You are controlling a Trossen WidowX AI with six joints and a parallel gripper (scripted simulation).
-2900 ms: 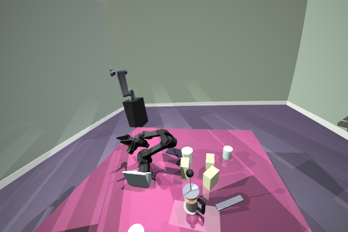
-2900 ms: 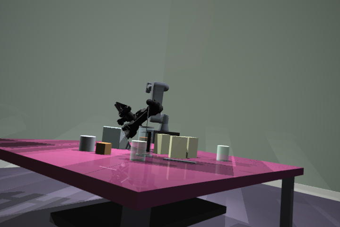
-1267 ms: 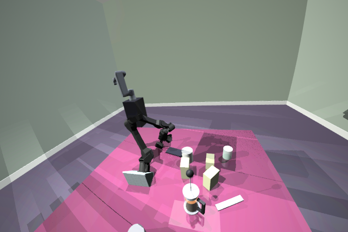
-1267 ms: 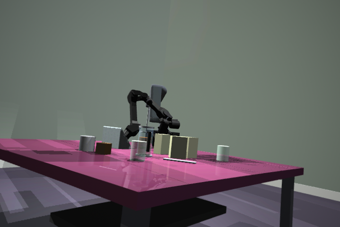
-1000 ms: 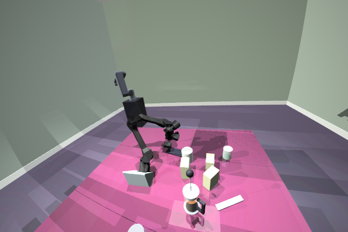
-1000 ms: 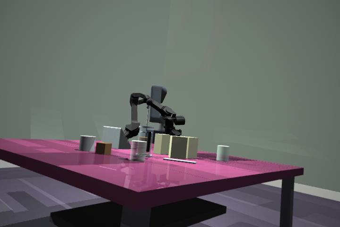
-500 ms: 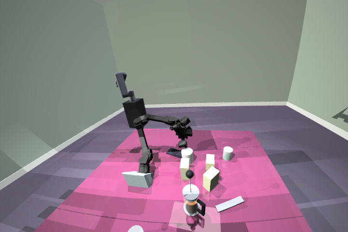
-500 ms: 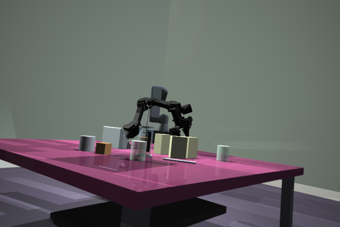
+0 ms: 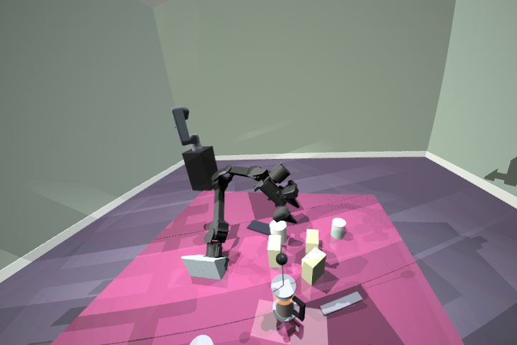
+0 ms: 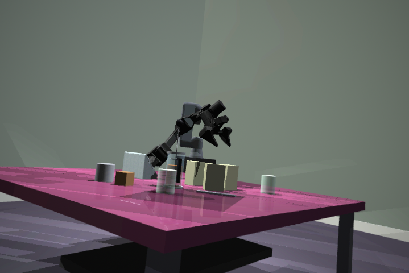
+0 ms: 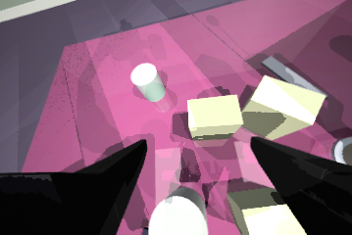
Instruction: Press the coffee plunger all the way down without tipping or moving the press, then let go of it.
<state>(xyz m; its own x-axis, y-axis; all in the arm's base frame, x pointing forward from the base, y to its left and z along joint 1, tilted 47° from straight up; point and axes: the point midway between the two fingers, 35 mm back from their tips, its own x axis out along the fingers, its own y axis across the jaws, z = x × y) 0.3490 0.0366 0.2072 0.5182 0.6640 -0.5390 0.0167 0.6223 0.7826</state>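
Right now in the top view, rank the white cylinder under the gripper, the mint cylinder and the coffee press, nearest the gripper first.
1. White cylinder, just below the open gripper.
2. Mint cylinder, off to the right.
3. Coffee press, farthest, toward the front of the view.

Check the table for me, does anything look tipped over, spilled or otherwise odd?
Nothing stands out. The coffee press stands upright with its plunger knob raised. The cream blocks and the white cylinders sit upright, and no spill shows. The gripper hangs open above the blocks, holding nothing.
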